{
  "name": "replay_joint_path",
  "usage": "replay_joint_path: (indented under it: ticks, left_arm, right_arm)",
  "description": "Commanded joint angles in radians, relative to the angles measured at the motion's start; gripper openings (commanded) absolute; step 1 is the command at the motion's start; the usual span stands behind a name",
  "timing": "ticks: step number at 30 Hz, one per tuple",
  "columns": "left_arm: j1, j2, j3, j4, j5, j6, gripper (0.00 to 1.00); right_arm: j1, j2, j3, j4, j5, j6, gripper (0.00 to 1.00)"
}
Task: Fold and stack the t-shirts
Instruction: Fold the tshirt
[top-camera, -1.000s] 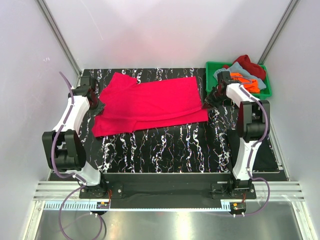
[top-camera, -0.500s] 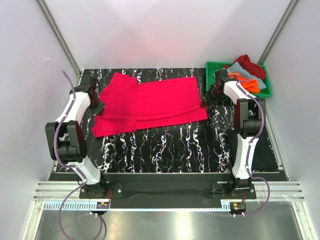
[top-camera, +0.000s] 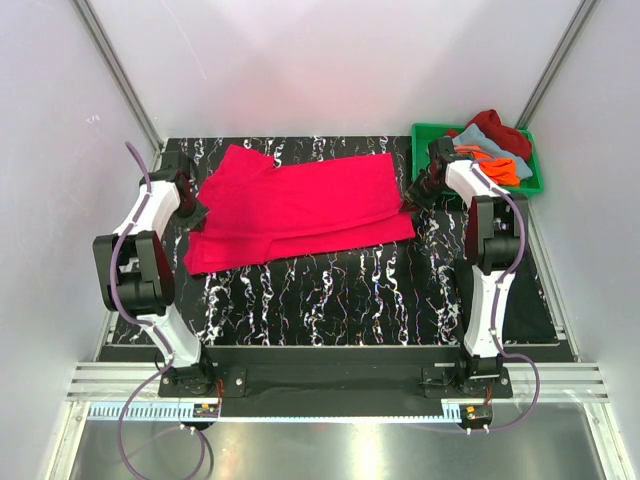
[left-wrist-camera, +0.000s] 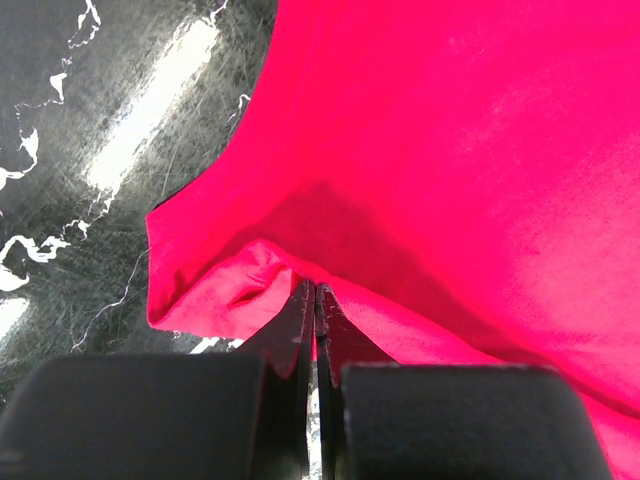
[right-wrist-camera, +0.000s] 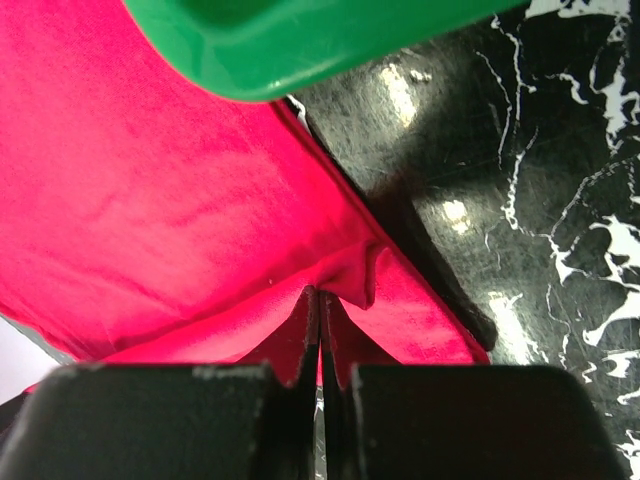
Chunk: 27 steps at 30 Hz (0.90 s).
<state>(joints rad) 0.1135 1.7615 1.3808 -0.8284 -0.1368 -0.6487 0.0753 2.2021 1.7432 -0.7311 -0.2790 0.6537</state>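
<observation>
Pinkish-red t-shirt (top-camera: 300, 210) spread across the far half of the table (top-camera: 330, 290), right end just beside the green crate (top-camera: 420, 135) of other t-shirts (top-camera: 495, 130). Pinched at each end: left gripper (left-wrist-camera: 315, 300) clamped tight on a small fold of the left edge, right gripper (right-wrist-camera: 320, 300) likewise on the corner by the crate. Thin bites, both. Likely trouble on lifting: cloth slipping free, an uneven pull skewing the fold, or a snag on the crate rim.
</observation>
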Motion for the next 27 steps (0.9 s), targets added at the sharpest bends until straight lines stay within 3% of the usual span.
replay_joint_path:
  ticks: [1,27]
  left_arm:
    - [0.009,0.013,0.061,0.032,0.008,0.018,0.0]
    - [0.023,0.11,0.147,0.031,0.048,-0.031,0.0]
  right_arm:
    - [0.012,0.021,0.042,-0.01,0.017,0.009,0.0]
    - [0.012,0.087,0.139,-0.037,0.067,-0.016,0.0]
